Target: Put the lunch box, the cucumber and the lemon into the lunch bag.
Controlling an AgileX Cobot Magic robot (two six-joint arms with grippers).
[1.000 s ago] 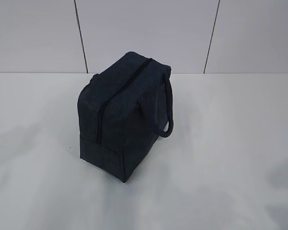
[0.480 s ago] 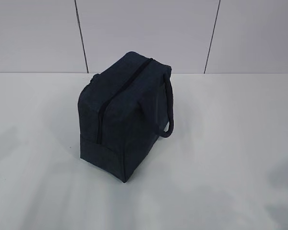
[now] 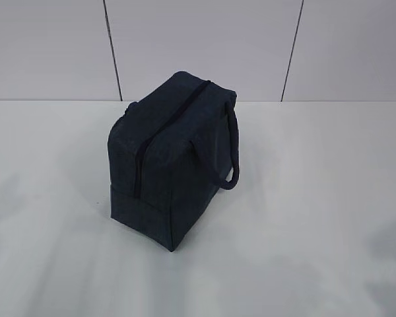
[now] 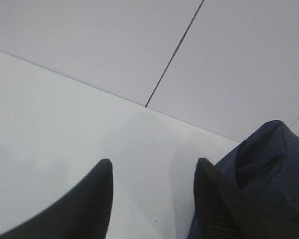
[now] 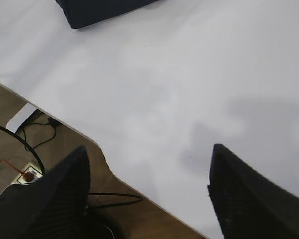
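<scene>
lunch bag (image 3: 168, 165): sitting zipped on desk (image 3: 317, 198), contents hidden
left gripper (image 4: 152, 199): jaws spread, empty, idling beside bag
right gripper (image 5: 149, 194): jaws spread wide, empty

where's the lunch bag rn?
Exterior view: the lunch bag stands on the white table, slightly left of centre, near the back wall. Its end also shows at the left wrist view's lower right, beside the open left gripper.
</scene>
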